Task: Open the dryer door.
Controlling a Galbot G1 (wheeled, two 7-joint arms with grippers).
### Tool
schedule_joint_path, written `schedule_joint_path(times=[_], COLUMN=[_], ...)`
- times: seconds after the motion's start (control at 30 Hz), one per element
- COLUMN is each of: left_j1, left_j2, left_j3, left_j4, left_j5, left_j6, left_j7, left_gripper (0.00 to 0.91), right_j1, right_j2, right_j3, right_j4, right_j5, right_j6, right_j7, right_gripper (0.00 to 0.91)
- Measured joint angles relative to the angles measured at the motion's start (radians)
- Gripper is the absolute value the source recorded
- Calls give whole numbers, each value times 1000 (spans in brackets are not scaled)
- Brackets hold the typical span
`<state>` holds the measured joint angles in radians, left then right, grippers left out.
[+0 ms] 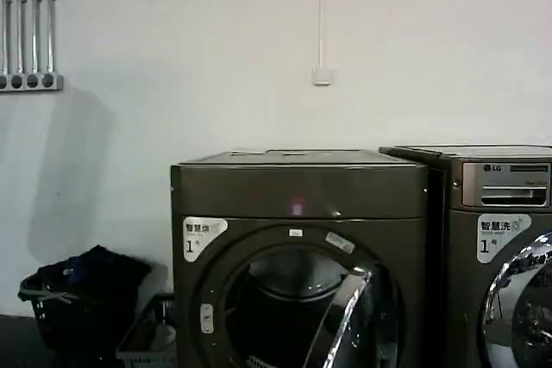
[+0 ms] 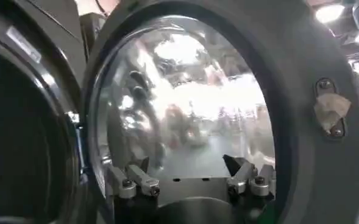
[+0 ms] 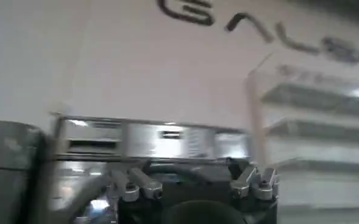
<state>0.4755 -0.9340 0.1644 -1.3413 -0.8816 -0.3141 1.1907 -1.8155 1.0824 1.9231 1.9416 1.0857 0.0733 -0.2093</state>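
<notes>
Swinging the dryer door [image 1: 349,321] fully outward is the step we judge to be in hand. In the head view it stands ajar at the lower centre of the frame, its chrome ring edge-on and tilted away from the dark drum opening [image 1: 276,316]. We recommend pushing along the arc of the hinge, contact kept on the door's inner rim, and force kept low so the glass is not loaded.

In the left wrist view, the left gripper [image 2: 191,182] sits at the bottom centre of the frame, facing the inner side of the door's glass window [image 2: 185,103]. Its fingers are spread apart with nothing between them. The door's inner rim [image 2: 301,91] curves along the right of that frame, and a latch fitting [image 2: 330,108] shows at the upper right.

In the right wrist view, the right gripper [image 3: 191,182] is at the bottom centre, fingers likewise spread and empty, pointing toward a silver panel [image 3: 149,137]. We judge this arm idle.
</notes>
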Motion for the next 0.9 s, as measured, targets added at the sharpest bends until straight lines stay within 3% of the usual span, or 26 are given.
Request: schedule_joint_path(times=[0.23,0.37,0.9], left_j1=[-30,-53,-171], left_j2=[-34,-61,-178], left_j3=[46,78,223], left_j4=[7,19,76], left_j5=[3,4,3], left_j6=[-2,-6,-13], left_j7=[-3,-3,-4], left_gripper=[907,907,907], right_j1=[-19,-30,-49], right_j2=[74,105,184], right_j3=[116,184,346], right_j4=[-31,-62,-217], right_j5=[-106,-173,-278], right_j6=[7,44,62], right_j7=[101,143,352], right_gripper=[907,907,907])
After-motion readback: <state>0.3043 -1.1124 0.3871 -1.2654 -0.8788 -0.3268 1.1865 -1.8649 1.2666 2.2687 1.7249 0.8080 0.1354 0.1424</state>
